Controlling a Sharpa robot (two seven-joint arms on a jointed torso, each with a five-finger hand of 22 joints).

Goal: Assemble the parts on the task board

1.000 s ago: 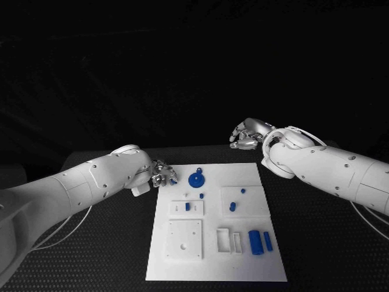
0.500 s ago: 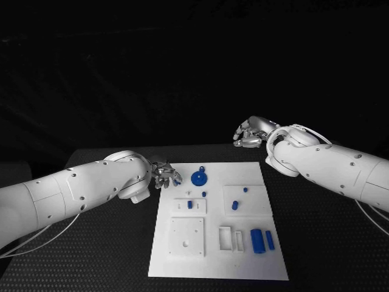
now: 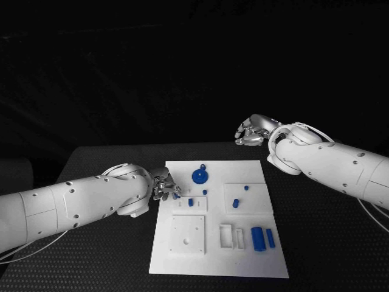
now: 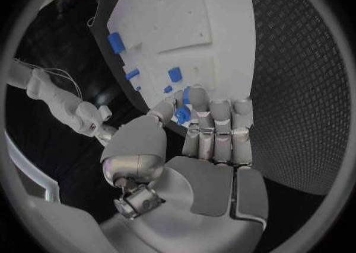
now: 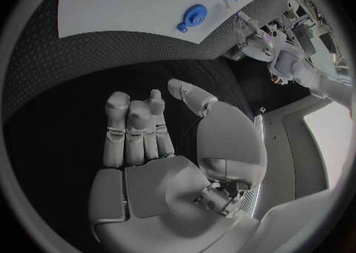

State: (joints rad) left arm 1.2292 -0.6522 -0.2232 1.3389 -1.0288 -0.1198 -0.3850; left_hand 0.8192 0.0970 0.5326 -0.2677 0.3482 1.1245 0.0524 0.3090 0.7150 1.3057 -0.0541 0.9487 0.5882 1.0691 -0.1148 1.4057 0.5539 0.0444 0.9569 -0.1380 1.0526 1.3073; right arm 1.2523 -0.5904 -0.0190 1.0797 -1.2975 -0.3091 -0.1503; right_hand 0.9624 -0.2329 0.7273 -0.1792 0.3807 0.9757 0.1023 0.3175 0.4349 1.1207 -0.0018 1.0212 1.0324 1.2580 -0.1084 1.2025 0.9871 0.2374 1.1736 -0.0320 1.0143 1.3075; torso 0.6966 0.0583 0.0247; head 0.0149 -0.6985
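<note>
My left hand [image 3: 166, 184] sits at the task board's [image 3: 216, 267] left edge, my right hand [image 3: 252, 131] beyond its far right corner, above the desk [image 3: 326, 243].

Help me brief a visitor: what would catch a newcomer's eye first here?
The white task board in the middle of the black table, dotted with small blue parts. The left hand at the board's left edge pinches a blue part; the right hand hangs beyond its far corner.

Dim scene, black surroundings; wrist views bend strongly at edges.
</note>
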